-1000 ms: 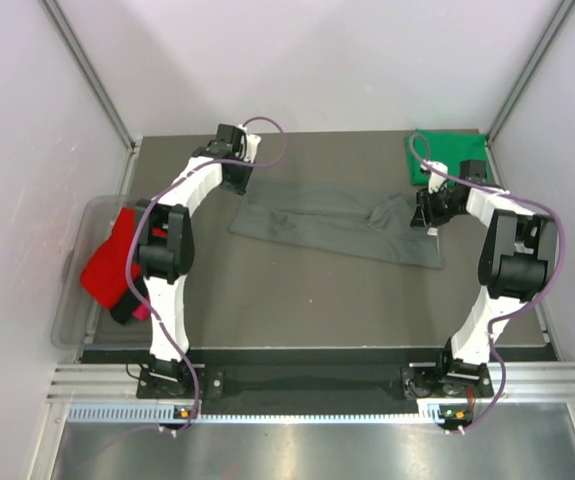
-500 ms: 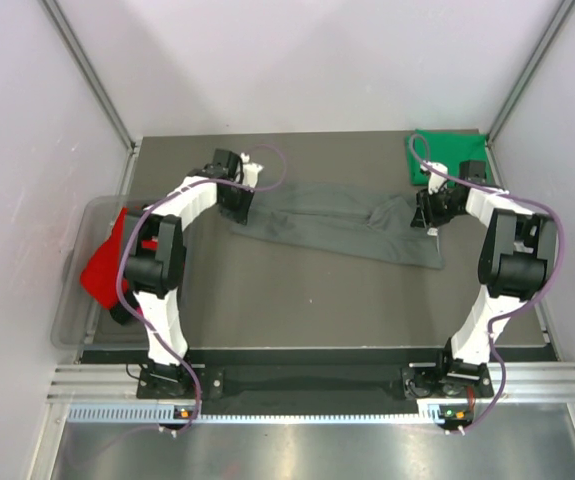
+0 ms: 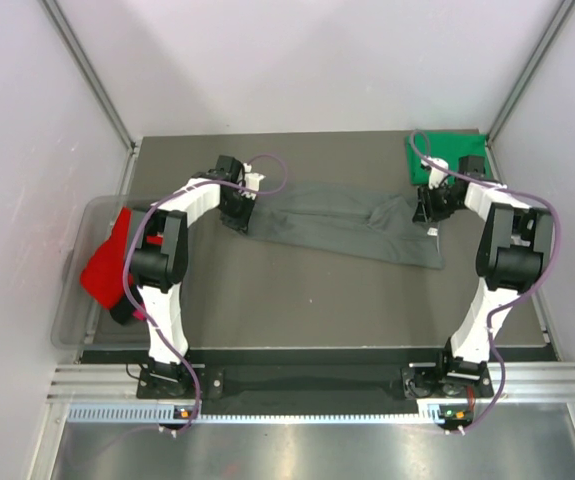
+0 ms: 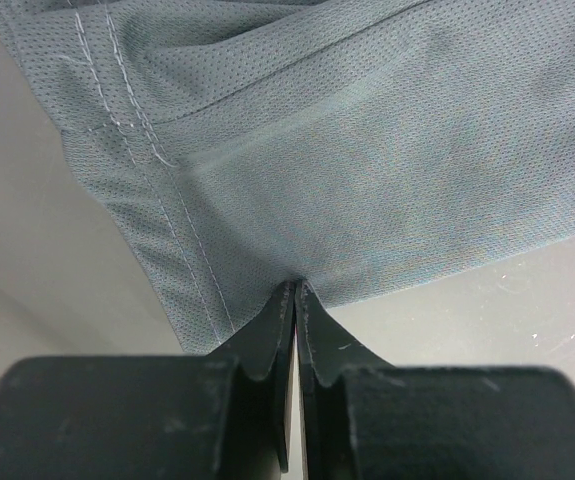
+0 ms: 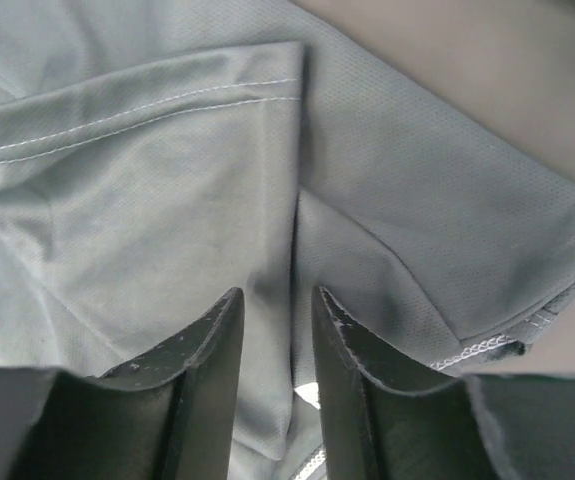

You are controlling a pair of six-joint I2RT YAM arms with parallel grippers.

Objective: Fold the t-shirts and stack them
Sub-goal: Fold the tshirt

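Grey shirt [image 3: 337, 225]: flat on the table, toward 12 o'clock. Left gripper [image 4: 295, 292] at its 9 o'clock end, jaws pinched together on the hem; right gripper [image 5: 272, 300] at its 3 o'clock end, jaws narrowly parted over a fold, hold not discernible. Green shirt [image 3: 447, 155]: 1 o'clock corner; red shirt [image 3: 105, 268]: in tub [image 3: 67, 320], 9 o'clock.

Lab cell: white panels [image 3: 317, 60], aluminium rails [image 3: 297, 385].

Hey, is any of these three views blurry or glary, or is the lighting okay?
Top external: soft even light, only faint shadows, no glare on the table. Left wrist: the dark grey t-shirt shows a sharp weave, the left gripper nearly black. Right wrist: cloth sharp, the right gripper glints slightly along its finger edges.
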